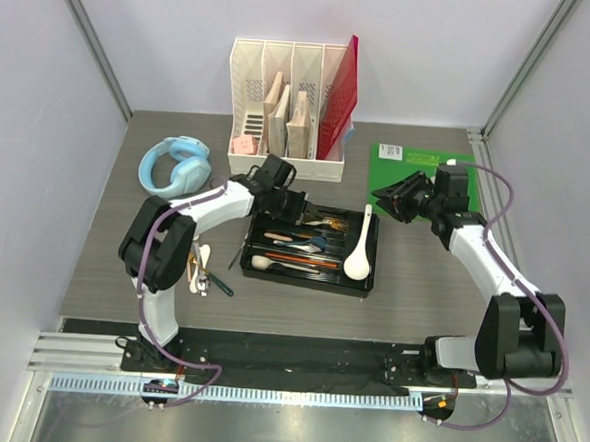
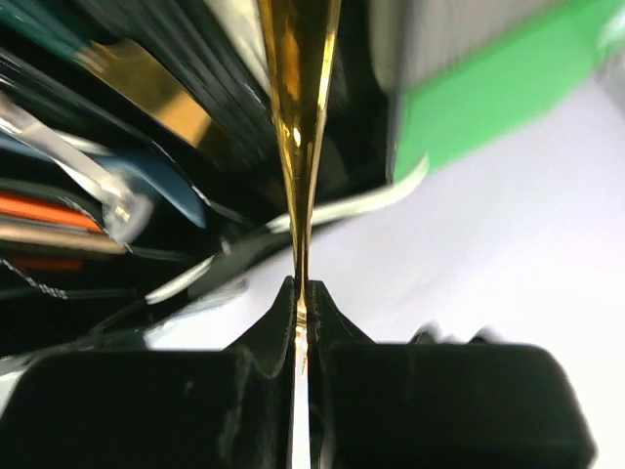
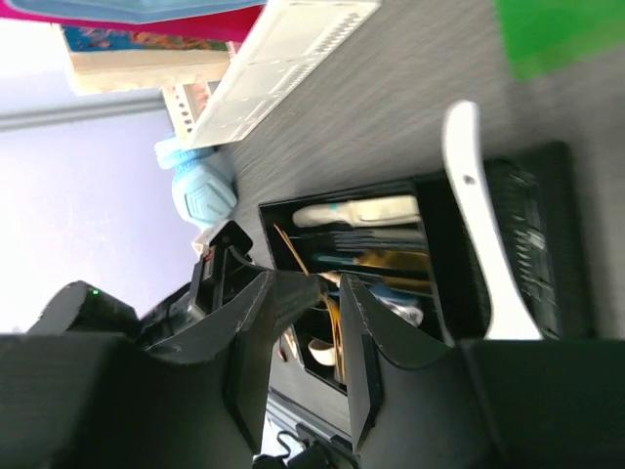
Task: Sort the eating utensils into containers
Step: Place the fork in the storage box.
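Observation:
The black cutlery tray (image 1: 365, 282) lies mid-table and holds several utensils, with a large white soup spoon (image 1: 358, 249) in its right compartment. My left gripper (image 1: 288, 205) hovers over the tray's back left part. It is shut on a gold utensil (image 2: 302, 147), whose thin handle is pinched between the fingertips (image 2: 277, 311). My right gripper (image 1: 384, 200) is open and empty above the tray's back right corner. In the right wrist view the white spoon (image 3: 480, 215) lies to the right of its fingers. A few loose utensils (image 1: 201, 268) lie on the table left of the tray.
A white slotted file organizer (image 1: 251, 83) with boards and a red folder stands at the back. Blue headphones (image 1: 175, 166) lie at the back left. A green board (image 1: 424, 157) lies at the back right. Side walls close the table in.

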Motion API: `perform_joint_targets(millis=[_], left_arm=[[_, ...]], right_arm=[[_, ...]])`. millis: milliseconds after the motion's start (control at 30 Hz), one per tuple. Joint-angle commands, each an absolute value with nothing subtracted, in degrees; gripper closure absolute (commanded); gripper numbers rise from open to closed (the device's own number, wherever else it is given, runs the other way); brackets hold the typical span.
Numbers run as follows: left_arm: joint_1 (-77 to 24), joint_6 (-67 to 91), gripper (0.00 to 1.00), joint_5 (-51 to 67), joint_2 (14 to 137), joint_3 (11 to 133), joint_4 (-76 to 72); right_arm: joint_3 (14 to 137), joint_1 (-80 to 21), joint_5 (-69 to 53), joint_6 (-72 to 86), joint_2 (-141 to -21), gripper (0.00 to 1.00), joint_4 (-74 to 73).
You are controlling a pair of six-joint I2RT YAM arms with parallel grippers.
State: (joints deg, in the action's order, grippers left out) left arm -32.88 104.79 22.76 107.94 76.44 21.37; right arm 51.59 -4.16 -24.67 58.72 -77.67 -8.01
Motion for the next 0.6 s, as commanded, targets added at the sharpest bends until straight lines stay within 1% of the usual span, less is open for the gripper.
perform_joint_targets(millis=[0, 100, 200, 367, 467, 567], left_arm=[[-33.0, 114.9, 1.0, 12.5, 106.4, 74.9, 16.5], [-32.7, 114.4, 1.0, 10.7, 108.9, 76.8, 16.8], [-31.8, 113.9, 1.0, 10.7, 112.0, 78.6, 13.8], [-31.9, 112.9, 1.0, 15.2, 118.4, 85.7, 14.0], [-31.7, 113.3, 1.0, 14.3, 119.7, 85.4, 13.9], [-31.6, 114.2, 1.0, 12.8, 118.3, 82.9, 14.3]], right_arm=[[46.8, -1.4, -22.3, 59.9, -71.7, 0.63, -10.0], [46.6, -1.2, -23.2, 58.4, -71.5, 0.62, -11.7], [45.7, -1.2, -24.1, 58.0, -70.8, 0.62, -11.8], [42.3, -1.3, -24.5, 58.5, -69.8, 0.62, -11.8], [42.3, -1.2, -24.6, 58.2, -69.6, 0.62, -11.8], [42.7, -1.2, -24.4, 57.1, -69.5, 0.62, -11.8]])
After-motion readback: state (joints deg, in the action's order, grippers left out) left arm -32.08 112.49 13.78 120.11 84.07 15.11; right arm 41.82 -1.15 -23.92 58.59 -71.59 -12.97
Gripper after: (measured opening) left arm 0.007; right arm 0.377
